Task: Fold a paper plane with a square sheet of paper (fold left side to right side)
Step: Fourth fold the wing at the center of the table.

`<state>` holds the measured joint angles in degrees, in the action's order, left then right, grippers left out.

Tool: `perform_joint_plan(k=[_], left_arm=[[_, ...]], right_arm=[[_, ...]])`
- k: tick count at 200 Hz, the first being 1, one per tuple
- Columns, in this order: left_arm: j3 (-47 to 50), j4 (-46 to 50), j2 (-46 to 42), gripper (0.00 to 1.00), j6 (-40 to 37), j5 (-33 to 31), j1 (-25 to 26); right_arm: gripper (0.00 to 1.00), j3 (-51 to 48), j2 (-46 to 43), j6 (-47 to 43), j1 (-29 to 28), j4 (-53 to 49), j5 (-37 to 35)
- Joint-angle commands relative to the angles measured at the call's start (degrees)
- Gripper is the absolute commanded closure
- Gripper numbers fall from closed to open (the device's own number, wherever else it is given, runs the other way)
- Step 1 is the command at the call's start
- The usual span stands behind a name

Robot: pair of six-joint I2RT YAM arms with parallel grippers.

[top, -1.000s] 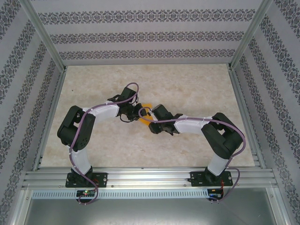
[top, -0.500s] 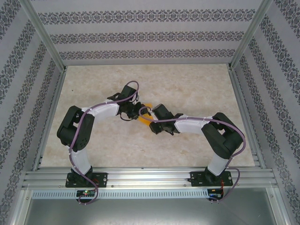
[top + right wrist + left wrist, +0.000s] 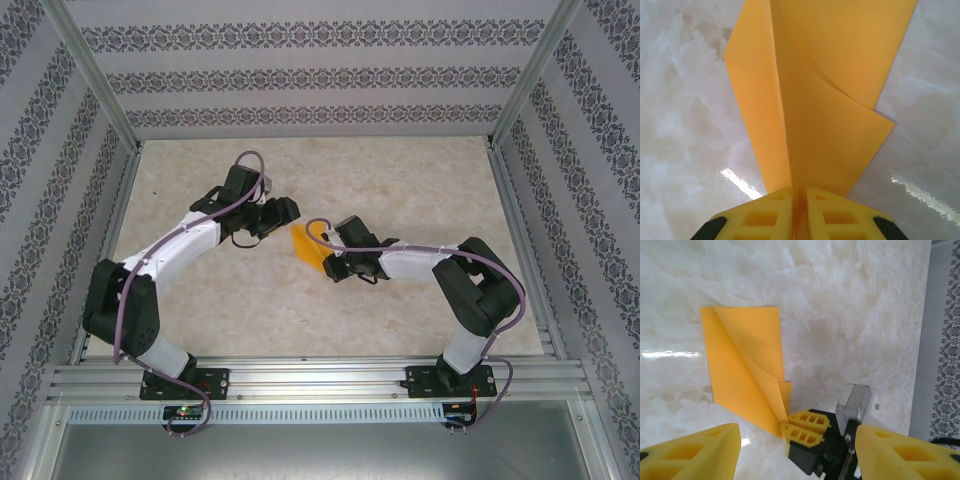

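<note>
Pinching the paper plane [image 3: 840, 100] at its narrow end, the right gripper [image 3: 799, 207] is closed on it. The left gripper [image 3: 283, 212] hangs open and empty just beside. Only one paper plane, several creases made, lies mid-way across the table [image 3: 420, 180]; final folds probably remain. Two grippers.

There is one orange sheet of paper [image 3: 305, 243], folded, and it lies on one marble-patterned worktop [image 3: 400, 180]. Two robot arms are counted, the left arm [image 3: 170, 245] and the right arm [image 3: 420, 262], each ending in one pair of yellow jaws. Three patterned walls [image 3: 320, 70] enclose the space.
</note>
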<state>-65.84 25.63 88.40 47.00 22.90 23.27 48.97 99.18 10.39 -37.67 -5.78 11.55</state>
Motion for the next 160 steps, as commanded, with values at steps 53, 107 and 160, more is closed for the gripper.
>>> perform_joint_plan(k=[53,107,160], left_arm=[[10.7,-11.63,3.6,0.45,3.71,5.67,1.7],[5.11,-12.64,12.93,0.63,4.23,6.12,5.24],[1.19,-11.83,17.94,0.66,4.35,6.29,5.39]], right_arm=[[0.87,-2.96,0.71,4.86,3.62,7.33,10.11],[0.87,-4.56,0.77,6.28,4.29,9.18,11.05],[0.87,-5.18,1.71,6.92,4.45,10.48,11.87]])
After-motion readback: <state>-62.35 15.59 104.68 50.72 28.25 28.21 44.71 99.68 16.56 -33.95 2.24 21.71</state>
